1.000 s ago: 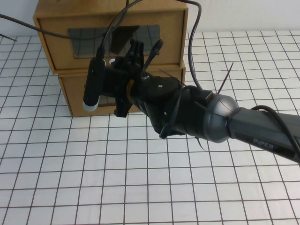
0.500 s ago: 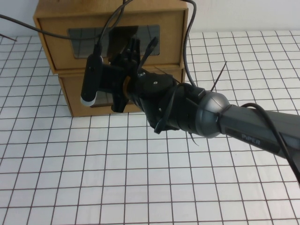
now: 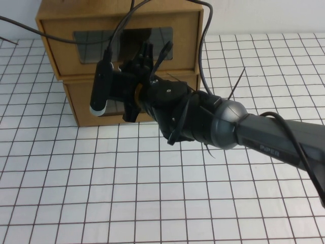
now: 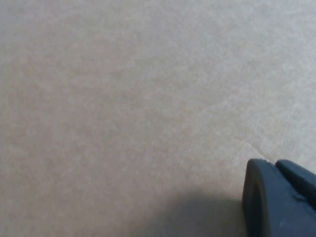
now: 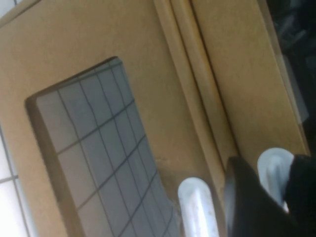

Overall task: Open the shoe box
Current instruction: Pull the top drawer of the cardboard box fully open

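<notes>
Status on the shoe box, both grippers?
Right gripper at upper shoe box front, fingers apart, nothing held. Left gripper close to plain tan surface. Box shut. No obstruction seen.

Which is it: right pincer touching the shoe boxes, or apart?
Cannot tell. In the high view the right pincer overlaps the upper shoe box front; neither contact nor gap shows. Left pincer faces a tan surface.
</notes>
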Controlling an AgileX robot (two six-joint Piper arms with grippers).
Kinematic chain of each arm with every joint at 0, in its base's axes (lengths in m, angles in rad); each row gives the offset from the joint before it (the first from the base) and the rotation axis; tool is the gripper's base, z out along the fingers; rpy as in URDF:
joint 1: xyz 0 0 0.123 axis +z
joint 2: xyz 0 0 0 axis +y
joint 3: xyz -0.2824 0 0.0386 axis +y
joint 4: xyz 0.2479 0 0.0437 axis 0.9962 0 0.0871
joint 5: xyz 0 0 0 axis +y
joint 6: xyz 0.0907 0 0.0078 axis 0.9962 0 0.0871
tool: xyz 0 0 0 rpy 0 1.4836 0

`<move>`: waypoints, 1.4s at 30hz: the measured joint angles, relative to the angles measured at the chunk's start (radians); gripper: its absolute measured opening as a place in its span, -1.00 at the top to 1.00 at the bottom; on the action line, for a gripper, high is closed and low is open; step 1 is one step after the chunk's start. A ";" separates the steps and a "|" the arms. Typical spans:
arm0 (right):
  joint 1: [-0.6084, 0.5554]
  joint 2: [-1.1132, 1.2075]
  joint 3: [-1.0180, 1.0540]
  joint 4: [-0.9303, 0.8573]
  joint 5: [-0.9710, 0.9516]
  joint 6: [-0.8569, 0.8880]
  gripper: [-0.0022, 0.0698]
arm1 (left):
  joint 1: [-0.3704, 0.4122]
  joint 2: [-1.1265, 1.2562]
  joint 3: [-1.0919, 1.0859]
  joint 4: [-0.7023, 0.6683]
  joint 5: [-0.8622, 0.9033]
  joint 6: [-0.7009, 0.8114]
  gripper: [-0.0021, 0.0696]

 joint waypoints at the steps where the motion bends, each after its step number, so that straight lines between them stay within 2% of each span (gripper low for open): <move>1: 0.000 0.000 -0.002 -0.001 0.000 0.000 0.47 | 0.000 0.000 0.000 0.000 0.001 0.002 0.95; 15: 0.002 0.015 -0.002 -0.092 0.060 0.000 0.50 | 0.000 0.000 0.000 -0.002 0.009 0.002 0.95; 18: 0.009 0.021 -0.004 -0.101 0.098 0.000 0.59 | 0.000 0.000 0.000 -0.006 0.014 0.002 0.95; 22: 0.011 0.022 -0.008 -0.109 0.119 0.000 0.85 | 0.000 0.000 0.000 -0.008 0.014 0.002 0.95; 24: 0.011 0.024 -0.008 -0.112 0.119 -0.003 0.89 | 0.000 0.000 0.000 -0.010 0.014 0.002 0.95; 33: 0.028 0.021 -0.007 -0.064 0.175 -0.131 0.91 | 0.000 0.000 0.000 -0.015 0.027 -0.009 0.95; 42: 0.083 -0.104 0.150 -0.006 0.230 -0.161 0.92 | -0.004 -0.002 -0.004 -0.034 0.067 -0.020 0.95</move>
